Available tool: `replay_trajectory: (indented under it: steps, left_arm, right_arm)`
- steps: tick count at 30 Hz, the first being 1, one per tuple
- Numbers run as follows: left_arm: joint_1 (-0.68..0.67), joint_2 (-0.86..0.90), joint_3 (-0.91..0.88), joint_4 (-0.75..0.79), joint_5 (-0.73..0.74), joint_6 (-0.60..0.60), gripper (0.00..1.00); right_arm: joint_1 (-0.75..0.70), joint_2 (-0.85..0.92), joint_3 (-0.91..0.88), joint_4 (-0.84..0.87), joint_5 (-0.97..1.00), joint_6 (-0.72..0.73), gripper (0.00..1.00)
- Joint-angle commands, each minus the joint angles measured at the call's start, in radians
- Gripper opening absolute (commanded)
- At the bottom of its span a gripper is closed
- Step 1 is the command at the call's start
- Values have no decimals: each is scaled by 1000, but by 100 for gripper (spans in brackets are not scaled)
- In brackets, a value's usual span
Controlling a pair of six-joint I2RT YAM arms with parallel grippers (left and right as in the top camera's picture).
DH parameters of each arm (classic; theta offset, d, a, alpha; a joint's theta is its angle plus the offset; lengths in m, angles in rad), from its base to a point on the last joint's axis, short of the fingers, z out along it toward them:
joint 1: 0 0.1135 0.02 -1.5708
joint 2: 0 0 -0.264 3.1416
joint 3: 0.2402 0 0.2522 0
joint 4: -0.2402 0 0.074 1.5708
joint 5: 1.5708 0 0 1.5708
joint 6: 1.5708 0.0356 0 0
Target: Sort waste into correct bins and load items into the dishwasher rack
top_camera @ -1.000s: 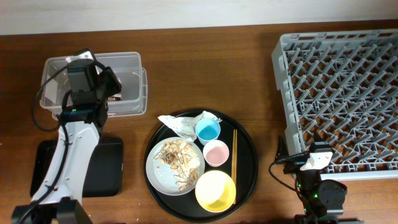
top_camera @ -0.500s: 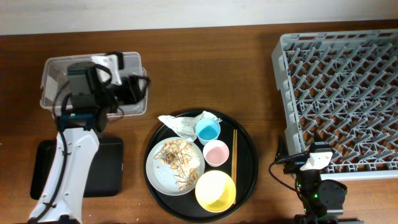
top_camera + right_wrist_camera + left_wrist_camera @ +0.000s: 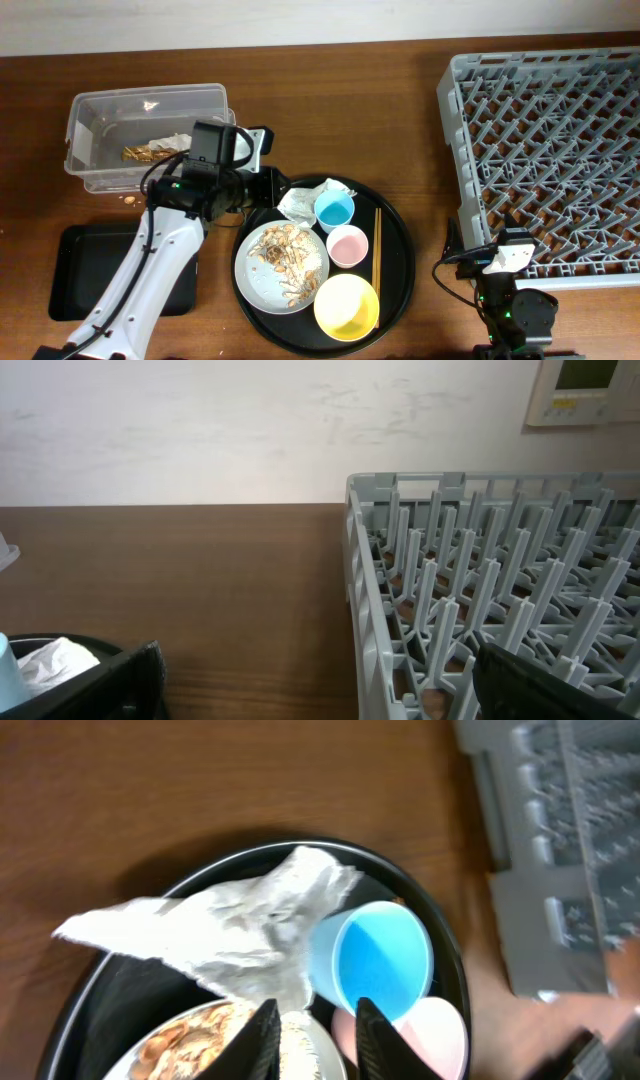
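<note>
Overhead: brown wooden table (image 3: 400,120); pale wall (image 3: 300,20) beyond dishwasher rack (image 3: 545,150); left gripper (image 3: 315,1030) narrowly parted, empty; right gripper (image 3: 335,685) beside rack, spread wide.

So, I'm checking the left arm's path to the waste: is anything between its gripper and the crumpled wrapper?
Nothing visible does. The left gripper hangs just over the edge of the wrapper, jaws slightly apart and empty. The light-blue cup sits right beside the wrapper, near one finger, not between them.
</note>
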Motion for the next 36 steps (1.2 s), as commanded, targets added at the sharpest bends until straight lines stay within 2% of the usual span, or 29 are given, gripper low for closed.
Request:
replay_trajectory:
  steps: [1,2,3,5,7,11,18,21,32,36]
  left_arm:
    - [-17,23,2,-29,-309,-279,30]
    - [-20,28,2,-32,-343,-320,33]
    - [-25,40,2,-28,-365,-383,41]
    - [-37,63,2,-23,-366,-444,43]
    - [-54,93,2,-23,-366,-469,45]
    - [-85,155,2,-16,-377,-517,56]
    - [-120,288,2,87,-410,-567,57]
    - [-121,320,2,102,-411,-612,57]
    - [-121,395,2,133,-500,-659,56]
    - [-123,397,2,144,-501,-659,50]
  right_arm:
    - [-2,-8,-5,-5,4,4,99]
    - [-2,-8,-5,-5,4,4,99]
    - [-2,-8,-5,-5,4,4,99]
    - [-2,-8,-5,-5,4,4,99]
    - [-2,-8,-5,-5,4,4,99]
    - [-2,-8,-5,-5,4,4,99]
    - [-2,-8,-5,-5,4,4,99]
    - [-2,-8,-5,-5,4,4,99]
    - [-2,-8,-5,-5,4,4,99]
    - [-2,-8,-5,-5,4,4,99]
